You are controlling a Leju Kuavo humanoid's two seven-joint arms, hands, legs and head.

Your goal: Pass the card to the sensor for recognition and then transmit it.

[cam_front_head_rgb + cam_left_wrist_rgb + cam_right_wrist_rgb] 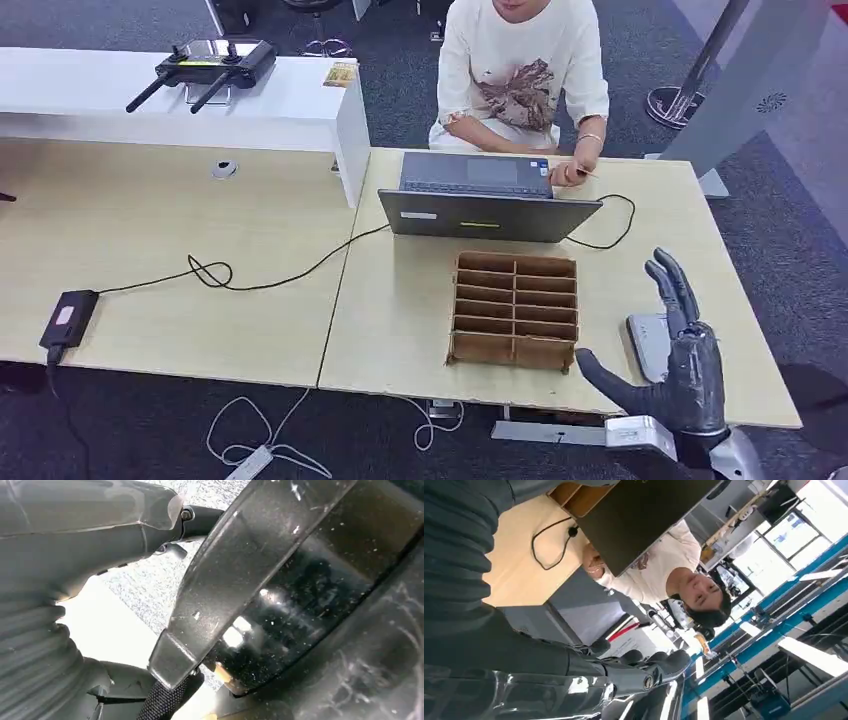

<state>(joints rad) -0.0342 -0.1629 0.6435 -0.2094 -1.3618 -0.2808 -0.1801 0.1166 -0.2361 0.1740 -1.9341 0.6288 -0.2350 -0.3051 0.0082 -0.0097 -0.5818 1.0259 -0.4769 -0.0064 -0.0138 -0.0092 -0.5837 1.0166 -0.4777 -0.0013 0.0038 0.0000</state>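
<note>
Small tan card sits pinched in the seated person's hand behind the grey laptop. Right robot hand empty, fingers spread, above the worktop. Handover not started; scan pending.

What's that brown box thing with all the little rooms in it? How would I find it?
Look at the light wooden table where the person sits with a grey laptop. Just in front of the laptop, on the robot's side, lies the brown divider tray, left of the robot's open right hand. It alone is split into two columns of small slots.
</note>
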